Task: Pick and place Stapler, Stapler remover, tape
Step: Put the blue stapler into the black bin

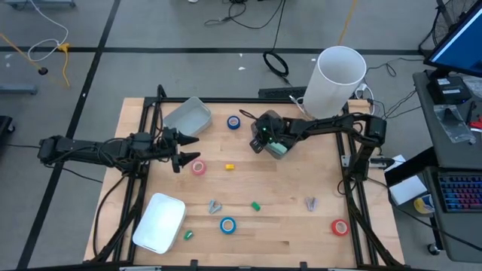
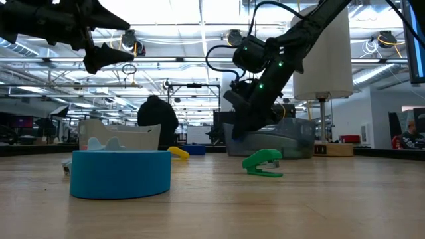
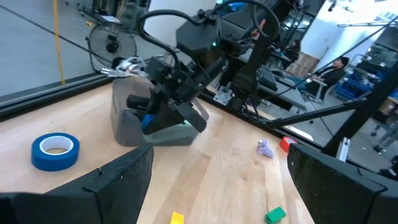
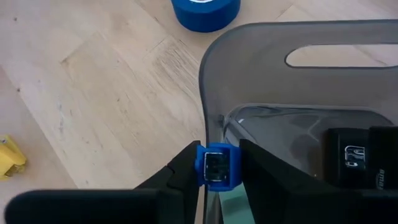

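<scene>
Right gripper (image 4: 217,171) is clamped on a small blue stapler (image 4: 216,168), fingers pinching it from both sides, and you've got it parked right over the near rim of the grey bin (image 4: 261,56). My read: it's held there bc that bin is the drop spot, and you're lining up so the thing clears the wall before letting go. Bin already has something dark in it, can't tell what.

Orientation-wise, the wrist cam only gives you the stapler end-on, so its long axis looks to run roughly along the fingers, pointing down toward the bin. Not 100% on that tbh.

Moving outward: a blue tape (image 1: 233,121) roll sits on the table just beside the bin, a pink tape (image 1: 198,167) roll lies near the left gripper (image 1: 183,148), and another blue roll (image 1: 227,224) and a red roll (image 1: 339,226) are well apart toward the front. Green stapler (image 2: 262,162) is on the wood mid-table, lying flat.

Left gripper hovers above the table w/ fingers spread apart, holding nothing, prob just waiting. White bin (image 1: 160,223) sits at front left.
</scene>
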`<state>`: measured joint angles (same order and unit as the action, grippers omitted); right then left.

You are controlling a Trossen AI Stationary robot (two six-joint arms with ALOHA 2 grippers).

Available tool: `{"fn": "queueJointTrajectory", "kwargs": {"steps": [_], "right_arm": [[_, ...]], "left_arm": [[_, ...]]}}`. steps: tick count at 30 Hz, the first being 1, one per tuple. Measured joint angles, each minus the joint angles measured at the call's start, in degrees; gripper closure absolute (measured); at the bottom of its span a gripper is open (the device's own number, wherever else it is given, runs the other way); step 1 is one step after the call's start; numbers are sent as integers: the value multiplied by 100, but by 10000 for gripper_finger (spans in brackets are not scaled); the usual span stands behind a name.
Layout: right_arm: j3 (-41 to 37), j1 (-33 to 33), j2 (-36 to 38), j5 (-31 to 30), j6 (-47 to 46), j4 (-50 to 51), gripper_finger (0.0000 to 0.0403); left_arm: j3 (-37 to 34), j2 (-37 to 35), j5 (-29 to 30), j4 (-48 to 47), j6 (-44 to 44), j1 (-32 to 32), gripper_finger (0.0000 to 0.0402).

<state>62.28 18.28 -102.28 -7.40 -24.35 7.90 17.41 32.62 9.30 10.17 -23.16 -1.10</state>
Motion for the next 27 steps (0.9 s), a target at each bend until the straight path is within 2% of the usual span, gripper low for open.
{"fn": "queueJointTrajectory", "kwargs": {"steps": [5,13,27], "right_arm": [[0,0,0,-6,5,-9,324],[170,2,-15,4,-7,-26,312],[205,2,90,2,38,15,321]], "left_arm": [[0,-1,213,0,-1,1,36],[-2,-2,281,0,-4,2,36],[0,0,281,0,-4,2,36]]}}
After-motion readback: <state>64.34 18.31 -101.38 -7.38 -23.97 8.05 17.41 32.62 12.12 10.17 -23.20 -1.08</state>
